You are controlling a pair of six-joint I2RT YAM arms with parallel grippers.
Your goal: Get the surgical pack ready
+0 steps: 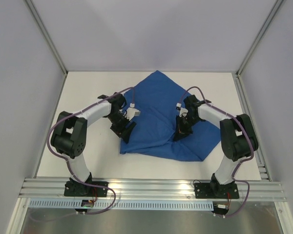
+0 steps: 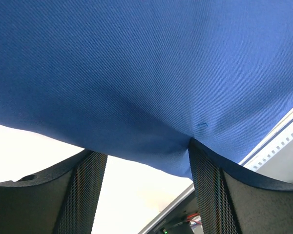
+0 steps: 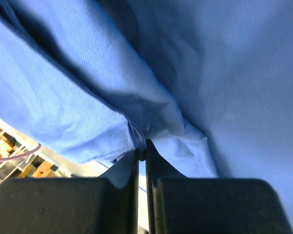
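The royal-blue drape [image 1: 161, 112] lies loosely folded in the middle of the white table [image 1: 88, 92]. My left gripper [image 1: 125, 132] is at the drape's near-left edge. In the left wrist view [image 2: 141, 153] its jaws stand wide open, and the drape's edge [image 2: 146, 73] hangs across the fingertips [image 2: 205, 161], touching the right one. My right gripper [image 1: 179, 135] sits on the drape's right half. In the right wrist view [image 3: 141, 155] it is shut on a hemmed fold of the drape [image 3: 210, 73]. The steel tray, instruments and gauze are not visible.
White enclosure walls with metal posts stand at the left, right and back. A slotted aluminium rail [image 1: 151, 187] runs along the table's near edge, where both arm bases are bolted; it also shows in the left wrist view [image 2: 278, 141].
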